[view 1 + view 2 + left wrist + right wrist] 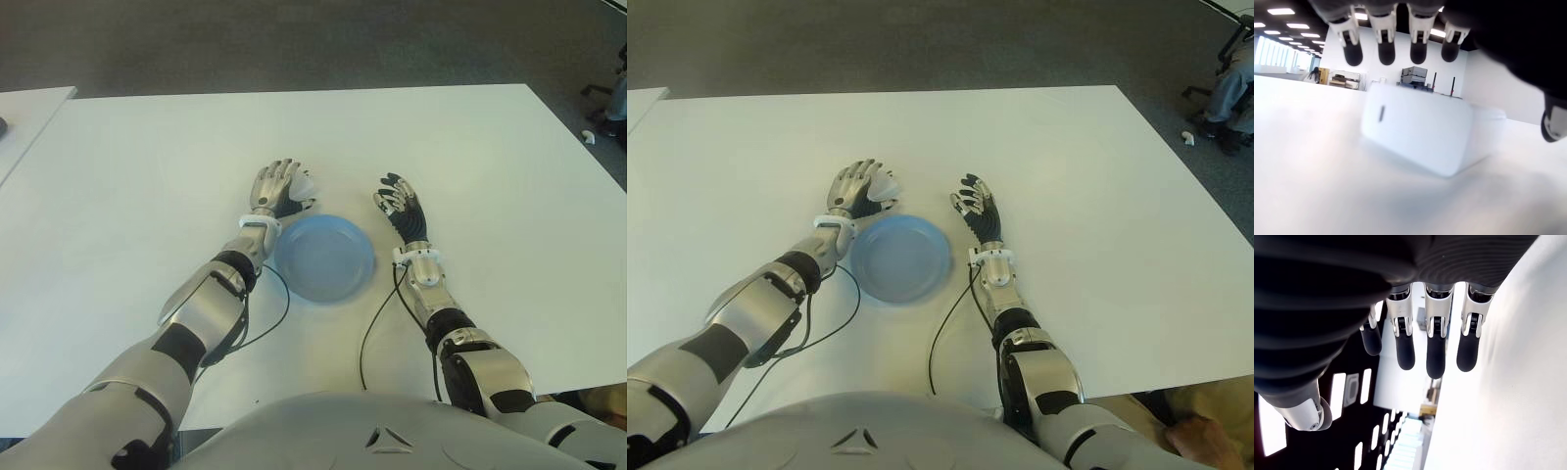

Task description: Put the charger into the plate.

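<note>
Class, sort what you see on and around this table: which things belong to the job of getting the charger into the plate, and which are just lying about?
Belongs to the job:
- white charger, on the table under the open left hand
- blue plate, empty, between the hands

Just there:
- right hand, open, idle right of the plate
- white table
- small white object on the floor

Open-plan office or lab, white table point(470, 147), grey carpet point(294, 44), ceiling light panels point(1281, 11), equipment shelves point(1414, 76)
</note>
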